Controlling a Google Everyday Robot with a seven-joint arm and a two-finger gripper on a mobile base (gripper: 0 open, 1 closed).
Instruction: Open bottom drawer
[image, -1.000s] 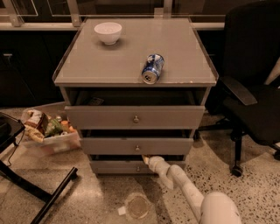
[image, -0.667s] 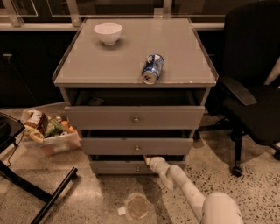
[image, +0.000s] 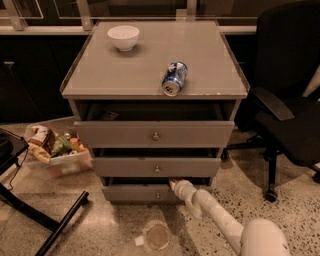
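Observation:
The grey cabinet (image: 155, 75) has three drawers, each with a small round metal knob. The bottom drawer (image: 135, 193) has the narrowest front and stands a little way out, less far than the two above it; its knob (image: 157, 195) is free. My gripper (image: 174, 184) is at the end of the white arm that reaches in from the lower right. Its tip sits at the top edge of the bottom drawer's front, just right of and above the knob, under the middle drawer (image: 156, 167).
A white bowl (image: 123, 37) and a blue can lying on its side (image: 174, 78) rest on the cabinet top. A box of snacks (image: 56, 150) sits on the floor at the left, by a black stand leg (image: 60, 222). A black office chair (image: 287, 115) stands at the right. A round lid (image: 157, 235) lies on the floor in front.
My gripper tip has shifted slightly to the right along the bottom drawer's top edge. The drawer front looks a touch further out.

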